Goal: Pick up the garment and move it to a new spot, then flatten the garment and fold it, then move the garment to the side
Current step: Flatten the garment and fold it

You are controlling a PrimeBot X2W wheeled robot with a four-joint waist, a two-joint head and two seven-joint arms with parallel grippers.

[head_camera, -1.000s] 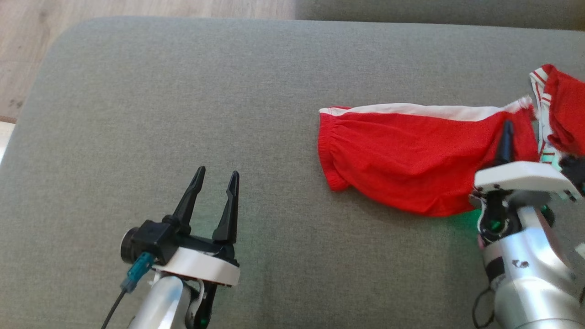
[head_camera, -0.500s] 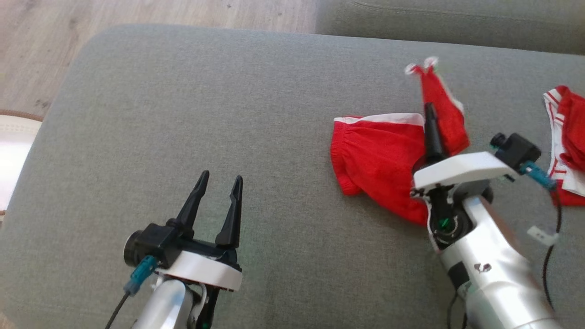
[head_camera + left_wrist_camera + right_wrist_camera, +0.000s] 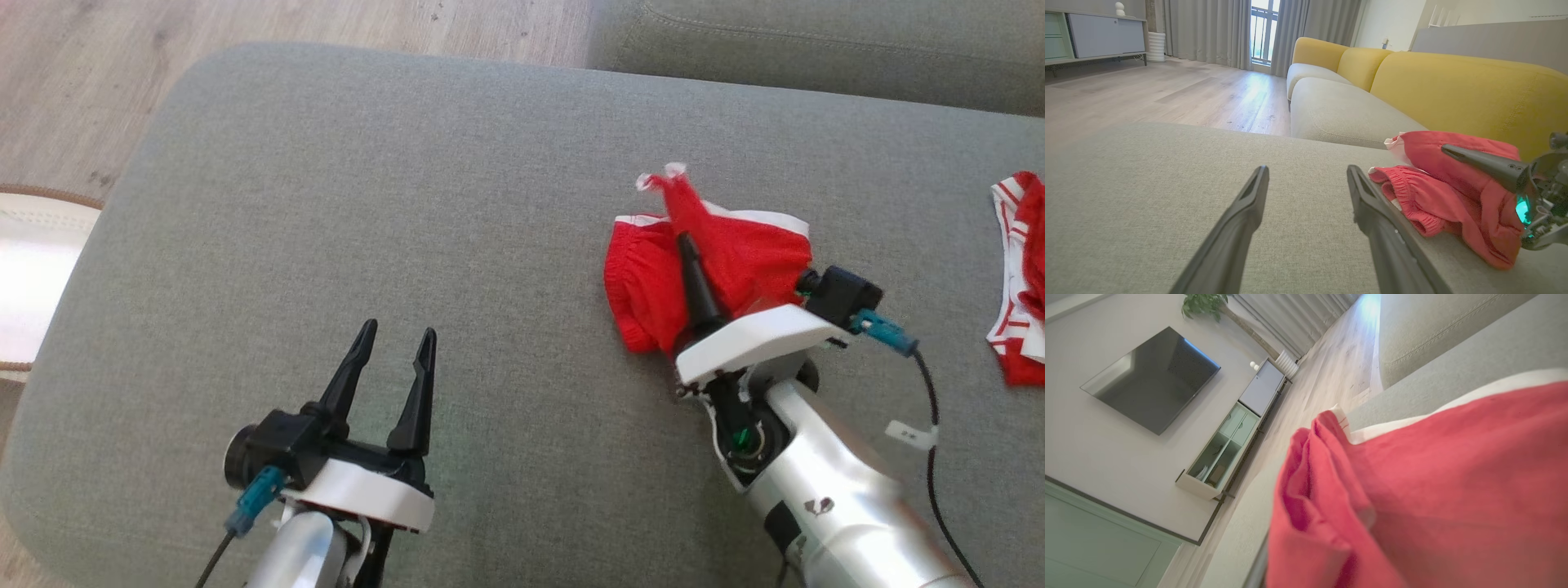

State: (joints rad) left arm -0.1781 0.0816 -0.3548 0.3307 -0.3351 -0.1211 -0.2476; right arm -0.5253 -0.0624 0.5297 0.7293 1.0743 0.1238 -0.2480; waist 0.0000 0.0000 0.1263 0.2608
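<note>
The red shorts (image 3: 735, 253) lie on the grey sofa cushion (image 3: 408, 204), partly doubled over. The right jaws are shut on several gathered red layers, whose white-trimmed corner (image 3: 665, 180) pokes up past their tips, and the rest of the shorts is bunched under and around them. The gathered edge (image 3: 624, 278) sits flat just to their left. The left jaws stand open and empty above bare cushion, with the shorts well off to their right. This looks like mid-fold. The pinch appears to hold a deep bunch of cloth, so a quick sweep is unlikely to pull it free and drop the flap askew. With nothing pinning the lower layer, it may still drag along and wrinkle. A second red-and-white garment (image 3: 1024, 269) lies well beyond the right jaws and is unlikely to interfere.
</note>
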